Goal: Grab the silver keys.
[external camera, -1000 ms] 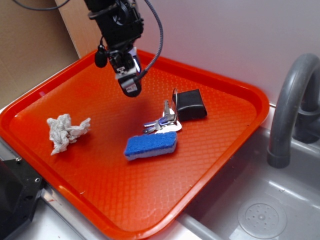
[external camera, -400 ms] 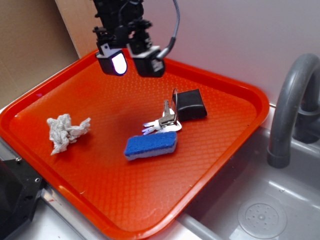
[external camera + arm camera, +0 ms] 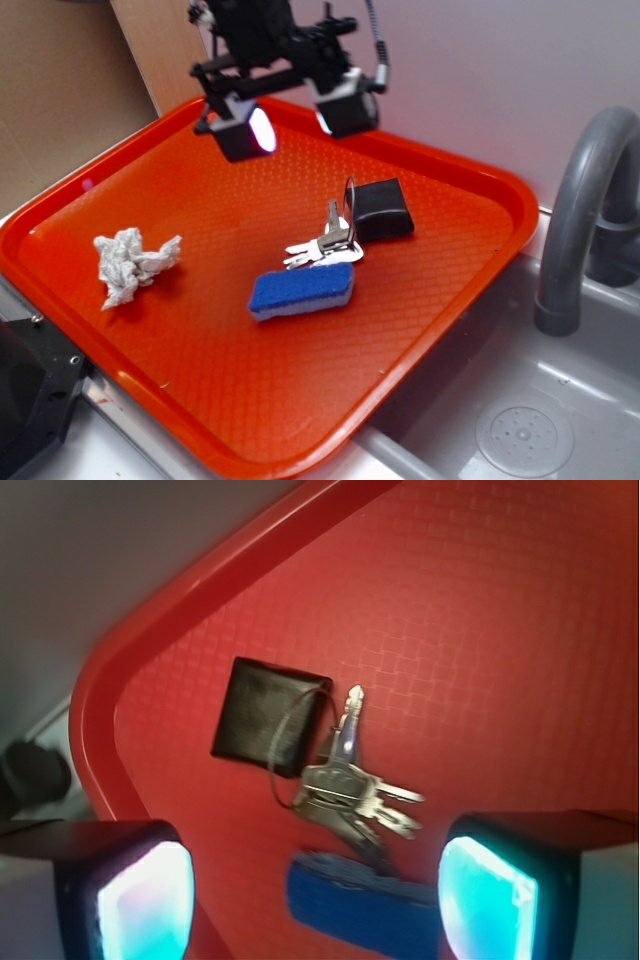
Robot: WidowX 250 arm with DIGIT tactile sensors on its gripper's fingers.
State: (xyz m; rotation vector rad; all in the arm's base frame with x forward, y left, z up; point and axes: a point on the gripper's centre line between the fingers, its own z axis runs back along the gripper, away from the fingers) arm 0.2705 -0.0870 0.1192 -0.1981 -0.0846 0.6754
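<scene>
Two pads spread wide: your pincer (image 3: 297,115) hangs open above the back of the red tray (image 3: 470,290), gripping nothing. Sweeping left to right: the white paper wad (image 3: 133,264) lies well apart, then the blue sponge (image 3: 302,291), and touching its upper edge the silver keys (image 3: 325,246), their ring leaning on the black wallet (image 3: 382,209). Come down over the key blades, straddle them, and keep your lower pad off the sponge. Flat metal on a textured tray will likely slip, so close low.
</scene>
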